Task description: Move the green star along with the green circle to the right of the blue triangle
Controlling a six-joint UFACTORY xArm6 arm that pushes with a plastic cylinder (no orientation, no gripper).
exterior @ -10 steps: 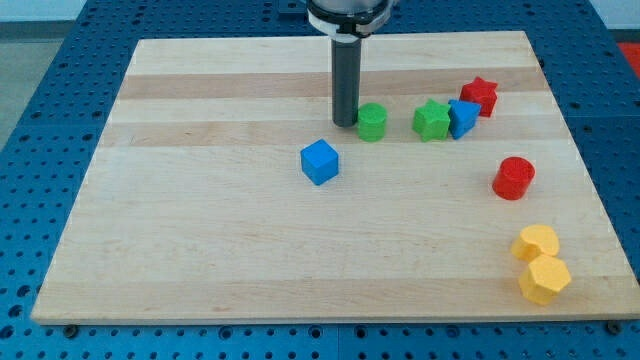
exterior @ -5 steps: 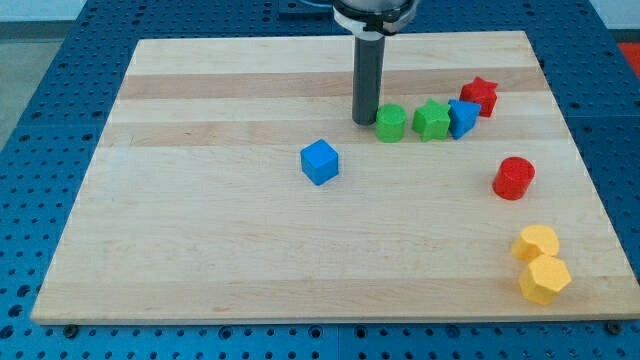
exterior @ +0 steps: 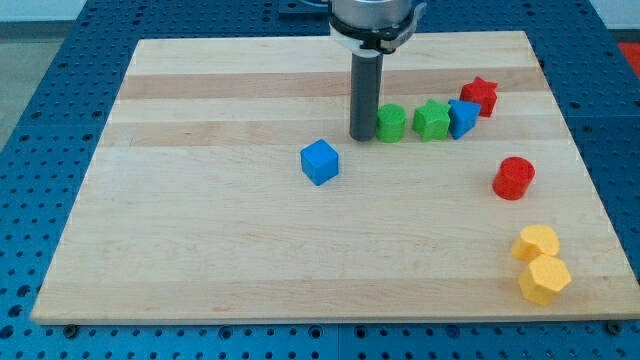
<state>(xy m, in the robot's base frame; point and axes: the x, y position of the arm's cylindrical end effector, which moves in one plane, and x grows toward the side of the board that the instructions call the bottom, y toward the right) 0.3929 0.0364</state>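
Note:
The green circle (exterior: 391, 124) sits near the board's upper middle, with a small gap to the green star (exterior: 432, 120) on its right. The star touches the blue triangle (exterior: 463, 118), which lies just right of it. My tip (exterior: 362, 137) is at the circle's left side, touching or almost touching it. The rod rises straight up from there to the view's top.
A red star (exterior: 480, 96) lies up and right of the blue triangle. A red cylinder (exterior: 514, 178) sits lower right. Two yellow blocks (exterior: 537, 243) (exterior: 545, 279) are near the bottom right corner. A blue cube (exterior: 320, 162) lies below left of my tip.
My tip pushed the green circle rightward toward the green star, then slid slightly down along the circle's left side. The other blocks have not moved.

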